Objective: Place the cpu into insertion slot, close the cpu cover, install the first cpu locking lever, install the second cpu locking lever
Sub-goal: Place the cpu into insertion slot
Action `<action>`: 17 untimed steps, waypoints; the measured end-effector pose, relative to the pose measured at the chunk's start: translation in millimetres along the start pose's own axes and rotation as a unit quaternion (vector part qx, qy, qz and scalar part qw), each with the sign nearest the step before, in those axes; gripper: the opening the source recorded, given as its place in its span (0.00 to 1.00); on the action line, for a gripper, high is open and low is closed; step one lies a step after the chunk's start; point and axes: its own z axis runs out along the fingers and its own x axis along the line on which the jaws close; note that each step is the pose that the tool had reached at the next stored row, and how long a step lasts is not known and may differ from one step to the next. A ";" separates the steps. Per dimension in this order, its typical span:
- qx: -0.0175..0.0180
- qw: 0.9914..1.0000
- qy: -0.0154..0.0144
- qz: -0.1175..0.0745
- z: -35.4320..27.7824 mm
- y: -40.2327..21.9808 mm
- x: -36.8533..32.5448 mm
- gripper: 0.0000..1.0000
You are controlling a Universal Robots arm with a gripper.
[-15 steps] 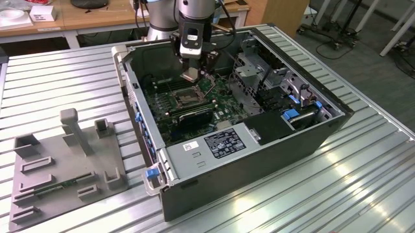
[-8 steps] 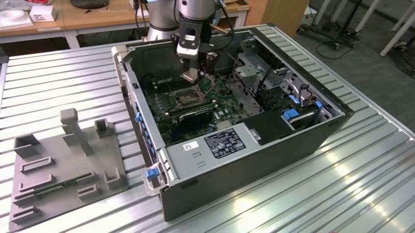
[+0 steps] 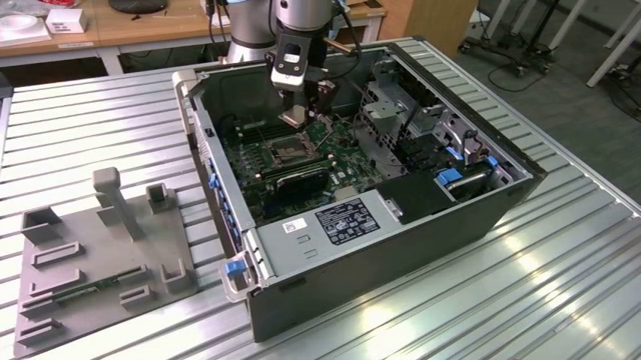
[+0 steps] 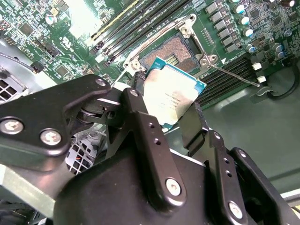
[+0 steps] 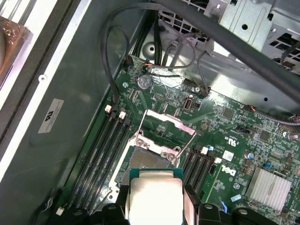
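Gripper (image 4: 165,107) pinched the cpu (image 4: 176,91) by two opposite edges, holding it just above the insertion slot (image 4: 176,54); the cpu cover (image 5: 172,123) stood raised open at that slot's edge.

One cpu (image 4: 171,96), one insertion slot (image 4: 172,50), one tool (image 4: 166,107).

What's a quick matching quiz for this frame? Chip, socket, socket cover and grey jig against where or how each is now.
Things:
1. chip
2. socket
3. cover
4. grey jig

States:
A. swung up, open
B. on the table, at the exterior view's left of the computer case
C. gripped between the fingers, above the socket
D. empty, pins bare

Pairs: 1-C, 2-D, 3-A, 4-B
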 end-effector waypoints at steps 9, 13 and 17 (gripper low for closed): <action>0.000 1.000 0.000 0.002 0.0 0.0 0.0 0.54; -0.001 0.999 -0.003 0.033 0.6 -0.1 0.0 0.54; -0.001 0.998 -0.006 0.069 1.9 -0.2 0.0 0.54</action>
